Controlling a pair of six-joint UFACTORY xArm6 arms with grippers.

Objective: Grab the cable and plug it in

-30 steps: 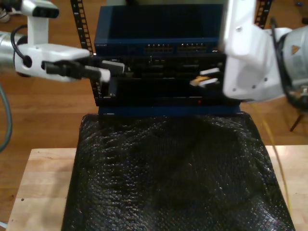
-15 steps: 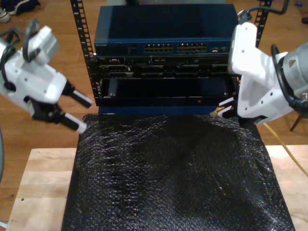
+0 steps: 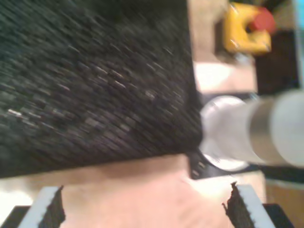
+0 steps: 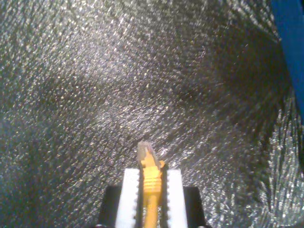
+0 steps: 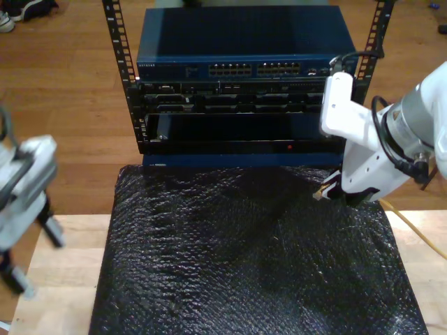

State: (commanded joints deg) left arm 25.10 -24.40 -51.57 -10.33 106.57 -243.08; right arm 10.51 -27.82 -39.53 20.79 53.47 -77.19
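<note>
My first gripper (image 5: 31,258): at the exterior view's left edge, blurred, over the near left corner of the wooden table (image 5: 63,262); in the first wrist view its two ribbed fingers (image 3: 50,209) stand wide apart with nothing between them, above bare wood beside the mat's edge
Black mat (image 5: 251,258): a glittery sheet that covers the middle of the table, its far edge just in front of the rack
Rack (image 5: 237,105): at the far side, a blue switch (image 5: 237,45) on top with two rows of ports (image 5: 255,69), black units beneath
My second gripper (image 4: 152,178): at the exterior view's right, over the far right part of the mat, closed tight on the cable's orange boot
Cable (image 4: 151,175): pinched between the white pads, its clear plug (image 4: 145,151) poking out past the fingertips above the mat; in the exterior view the yellow cord (image 5: 419,234) trails off to the near right
</note>
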